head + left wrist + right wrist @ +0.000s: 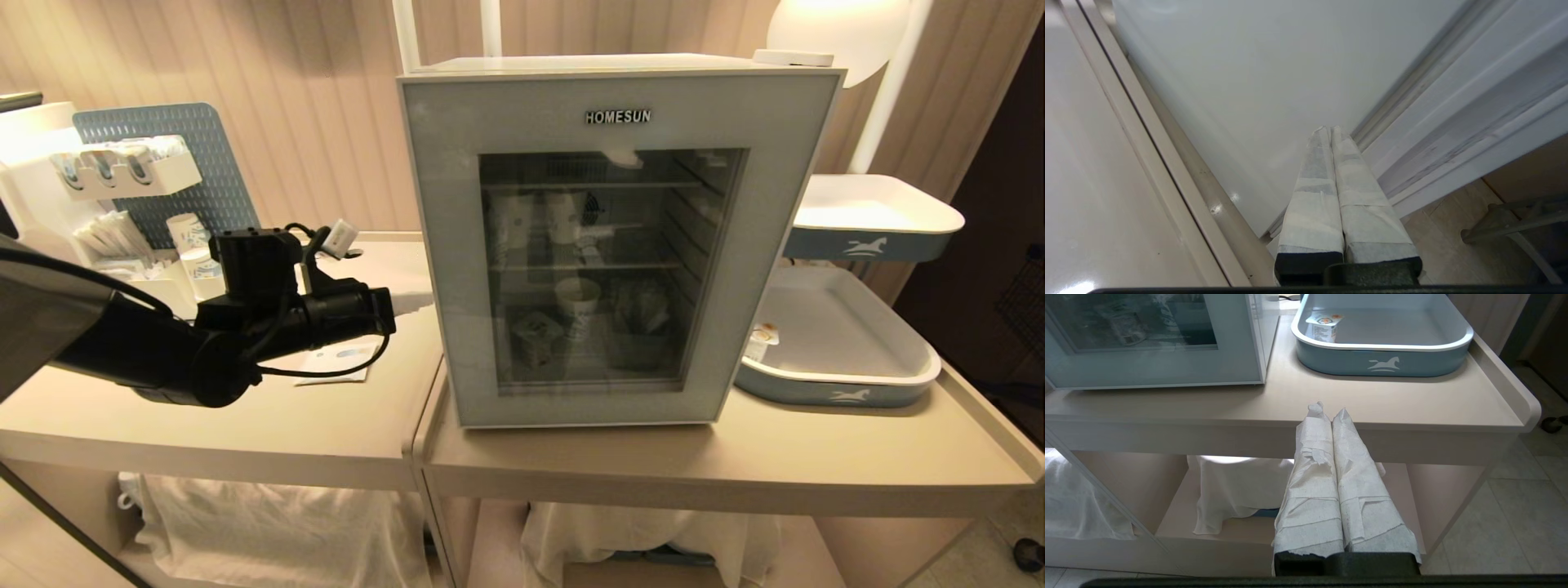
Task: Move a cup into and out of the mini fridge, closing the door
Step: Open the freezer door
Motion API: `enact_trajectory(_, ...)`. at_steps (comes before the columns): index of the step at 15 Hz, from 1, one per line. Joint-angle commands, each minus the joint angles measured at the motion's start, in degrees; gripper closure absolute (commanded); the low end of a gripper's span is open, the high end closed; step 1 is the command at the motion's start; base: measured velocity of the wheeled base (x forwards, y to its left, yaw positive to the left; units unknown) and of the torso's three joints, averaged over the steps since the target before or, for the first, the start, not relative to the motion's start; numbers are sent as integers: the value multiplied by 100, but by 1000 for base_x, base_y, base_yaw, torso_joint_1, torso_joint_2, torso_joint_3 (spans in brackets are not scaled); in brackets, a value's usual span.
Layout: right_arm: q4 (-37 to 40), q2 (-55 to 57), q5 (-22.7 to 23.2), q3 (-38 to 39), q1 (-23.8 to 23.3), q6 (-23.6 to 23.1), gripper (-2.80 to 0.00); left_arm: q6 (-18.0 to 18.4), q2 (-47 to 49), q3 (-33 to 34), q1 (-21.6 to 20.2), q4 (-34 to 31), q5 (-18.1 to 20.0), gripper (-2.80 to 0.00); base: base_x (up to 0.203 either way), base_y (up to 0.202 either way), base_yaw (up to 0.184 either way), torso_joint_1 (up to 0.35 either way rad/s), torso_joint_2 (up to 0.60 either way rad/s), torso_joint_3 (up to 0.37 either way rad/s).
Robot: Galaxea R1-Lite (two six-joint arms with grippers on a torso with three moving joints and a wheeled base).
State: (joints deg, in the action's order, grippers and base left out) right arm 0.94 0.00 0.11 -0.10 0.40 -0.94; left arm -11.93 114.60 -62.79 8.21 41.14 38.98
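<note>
The mini fridge (pixel 571 64) stands on the right-hand table, and its door (pixel 445 245) looks closed against the box. Through the glass, the cup (pixel 535 335) sits on the lower shelf as a small white tub with dark print. My left arm (pixel 310 318) reaches in from the left. The left gripper (pixel 1329 130) is shut and empty. Its taped fingertips rest at the seam between the fridge's white side wall (pixel 1249 81) and the door's edge (pixel 1453 122). My right gripper (pixel 1329 408) hangs shut and empty below the table's front edge, out of the head view.
Beside the cup inside stands a printed paper cup (pixel 577 306). A blue tray (pixel 833 396) right of the fridge holds a tub with an orange-marked lid (pixel 1324 326). A second tray (pixel 873 216) sits above. A coffee station with paper cups (pixel 188 233) fills the left table's back.
</note>
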Motion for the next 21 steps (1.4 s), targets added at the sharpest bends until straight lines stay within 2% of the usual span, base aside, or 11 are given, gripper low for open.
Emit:
enact_trajectory(1,3,9,5,1,-4,-10,0,-11,-69,-21,21,17,32,0,0,0,0,0,0,0)
enact_trajectory(7,3,9,-2,1,4,-3,0,-65,118,-278,145,1,90,0,0,0,0,0,0,0)
enact_trajectory(12,3,9,1,1,-3,-3,0,-262,210,-435,242,-54,156,0,0,0,0,0,0,0)
enact_trajectory(13,3,9,-2,1,1,-3,0,-360,154,-382,250,-48,219,0,0,0,0,0,0,0)
enact_trajectory(16,3,9,-2,1,4,-3,0,-566,-96,-153,236,6,715,0,0,0,0,0,0,0)
enact_trajectory(21,3,9,-2,1,-5,-3,0,-652,-391,78,233,24,795,0,0,0,0,0,0,0)
